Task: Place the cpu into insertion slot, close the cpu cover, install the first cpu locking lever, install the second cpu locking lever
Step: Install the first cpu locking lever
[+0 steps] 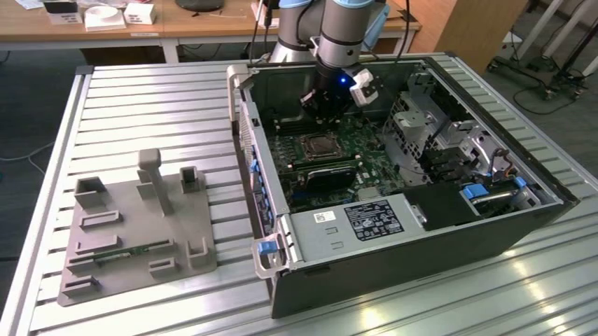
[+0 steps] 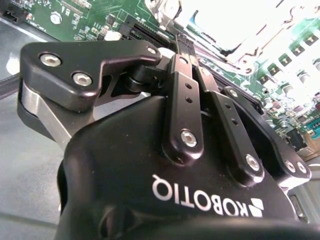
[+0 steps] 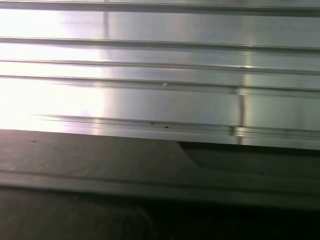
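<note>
Black gripper housing fills the foreground of the second wrist view, its linkage bars running up to fingers [image 2: 182, 52] that meet at their tips, drawn together above the green motherboard [image 2: 85, 17]; glare washes out whatever sits past the tips, but nothing is pinched between them. From the exterior view, the gripper [image 1: 327, 112] hangs inside the open computer case [image 1: 467, 231], just above and behind the cpu socket. Within that socket the cpu [image 1: 321, 145] lies flat, its dull grey top showing through the window of the cpu cover [image 1: 309, 155], which looks lowered around it. On the slatted metal table [image 1: 150, 98], toward the exterior view's left, a grey fixture tray [image 1: 140, 231] stands well apart from the case
</note>
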`<state>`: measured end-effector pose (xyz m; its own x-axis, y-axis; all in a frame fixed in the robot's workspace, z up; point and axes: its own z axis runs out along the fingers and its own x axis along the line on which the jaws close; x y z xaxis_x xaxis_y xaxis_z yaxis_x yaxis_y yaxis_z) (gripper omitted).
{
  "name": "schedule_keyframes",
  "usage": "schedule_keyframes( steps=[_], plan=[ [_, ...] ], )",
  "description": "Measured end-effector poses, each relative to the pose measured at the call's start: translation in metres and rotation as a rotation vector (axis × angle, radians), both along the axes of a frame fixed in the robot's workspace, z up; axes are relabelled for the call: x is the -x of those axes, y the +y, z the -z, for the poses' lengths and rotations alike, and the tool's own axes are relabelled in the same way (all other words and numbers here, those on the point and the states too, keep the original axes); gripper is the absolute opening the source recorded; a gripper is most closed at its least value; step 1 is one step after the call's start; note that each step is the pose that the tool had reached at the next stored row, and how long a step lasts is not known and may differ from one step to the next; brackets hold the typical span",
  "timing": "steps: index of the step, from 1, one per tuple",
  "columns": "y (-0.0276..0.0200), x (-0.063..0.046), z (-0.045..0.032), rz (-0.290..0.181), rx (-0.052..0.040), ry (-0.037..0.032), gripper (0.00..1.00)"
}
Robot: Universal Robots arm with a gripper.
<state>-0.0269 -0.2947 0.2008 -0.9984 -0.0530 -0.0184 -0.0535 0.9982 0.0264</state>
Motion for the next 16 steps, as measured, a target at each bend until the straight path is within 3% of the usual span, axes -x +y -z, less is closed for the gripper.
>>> schedule_keyframes(
  steps=[6, 16],
  plan=[
    [-0.0001, 0.0000, 0.0009, 0.000, 0.0129, 0.0002, 0.10],
    [0.0002, 0.0000, 0.0009, 0.000, 0.0143, 0.0001, 0.10]
  ],
)
